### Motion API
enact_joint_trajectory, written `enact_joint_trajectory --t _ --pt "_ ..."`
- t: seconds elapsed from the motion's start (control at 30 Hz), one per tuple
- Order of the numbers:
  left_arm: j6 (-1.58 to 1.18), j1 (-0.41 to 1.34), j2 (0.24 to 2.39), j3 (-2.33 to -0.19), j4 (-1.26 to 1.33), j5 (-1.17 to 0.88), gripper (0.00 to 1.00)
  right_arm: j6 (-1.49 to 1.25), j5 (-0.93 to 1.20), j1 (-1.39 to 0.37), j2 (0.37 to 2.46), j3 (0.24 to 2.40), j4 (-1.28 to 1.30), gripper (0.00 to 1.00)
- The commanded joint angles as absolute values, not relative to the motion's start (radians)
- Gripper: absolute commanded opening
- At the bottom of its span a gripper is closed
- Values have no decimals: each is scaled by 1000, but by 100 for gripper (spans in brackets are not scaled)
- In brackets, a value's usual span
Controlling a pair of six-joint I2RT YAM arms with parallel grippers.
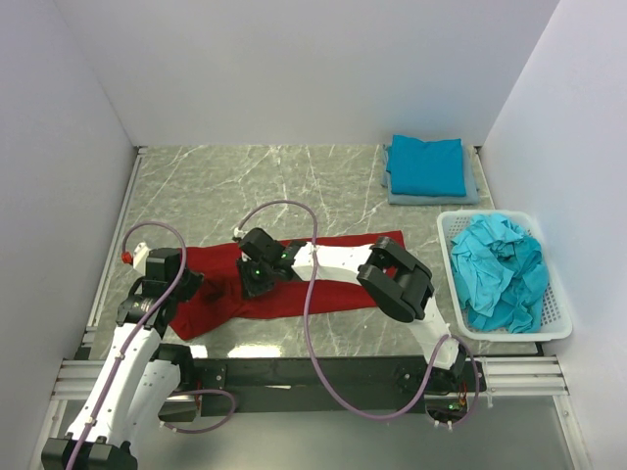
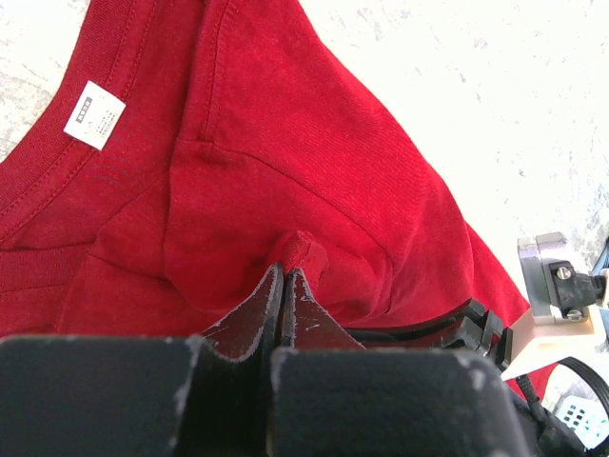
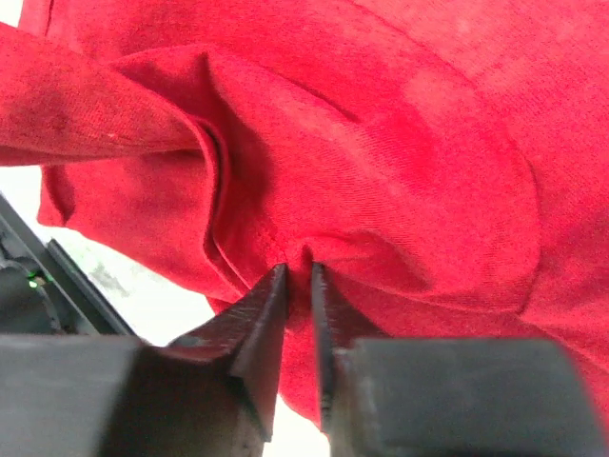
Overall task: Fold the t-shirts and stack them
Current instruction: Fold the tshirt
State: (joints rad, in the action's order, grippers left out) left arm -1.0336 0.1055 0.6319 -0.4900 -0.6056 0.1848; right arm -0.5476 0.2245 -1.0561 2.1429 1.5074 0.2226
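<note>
Low in the centre of the overhead frame, a deep red t-shirt [image 1: 217, 284] lies stretched in a band across the marble-patterned table [image 1: 245, 186], with both arms bent over it. The left gripper [image 2: 290, 271], at the shirt's left end, has its jaws pressed together on a small pucker of red cloth, below the collar and its white neck label [image 2: 94, 114]. The right gripper [image 3: 297, 271], nearer the shirt's middle, holds its jaws a sliver apart, with a fold of the same cloth pinched between them. At upper right, folded teal t-shirts [image 1: 426, 166] sit in a neat stack on the table. Just below them, at the right edge, a white mesh basket [image 1: 554, 328] holds a crumpled heap of teal t-shirts [image 1: 500, 269].
</note>
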Motion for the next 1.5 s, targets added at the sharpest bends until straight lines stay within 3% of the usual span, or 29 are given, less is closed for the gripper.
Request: enact_joint_trajectory --t 0.0,0.1,0.47,1.0,1.1,1.2,1.23,1.3,1.33,1.37,1.4,1.43,1.47 --pt "-1023 107 624 -489 -574 192 0 -551 183 -1066 2131 1552 239 19" --pt "-1023 107 626 -491 -577 192 0 -548 158 -1066 2120 1558 255 6" --pt "-1049 107 612 -526 -646 154 0 -534 117 -1066 2023 1559 366 5" --pt "-1108 107 640 -661 -988 141 1 -509 117 -1065 1933 1476 465 4" --pt "-1115 107 617 -649 -1012 118 10 -505 120 -1063 1914 1450 460 5" --pt "-1126 107 595 -640 -1029 103 31 -499 130 -1062 1901 1422 453 7" --pt "-1129 109 592 -638 -1043 92 48 -499 130 -1063 1898 1416 453 13" --pt "-1135 107 581 -638 -1061 86 68 -497 140 -1062 1885 1393 448 16" --pt "-1137 107 575 -641 -1083 86 84 -499 141 -1063 1878 1381 443 26" --pt "-1137 107 572 -647 -1088 89 88 -499 141 -1063 1861 1361 440 34" --pt "-1140 107 557 -652 -1092 94 97 -499 138 -1063 1852 1352 440 48" --pt "-1143 107 552 -666 -1094 100 99 -499 129 -1063 1844 1345 440 65" --pt "-1140 107 551 -673 -1092 104 99 -499 124 -1063 1823 1330 440 69"
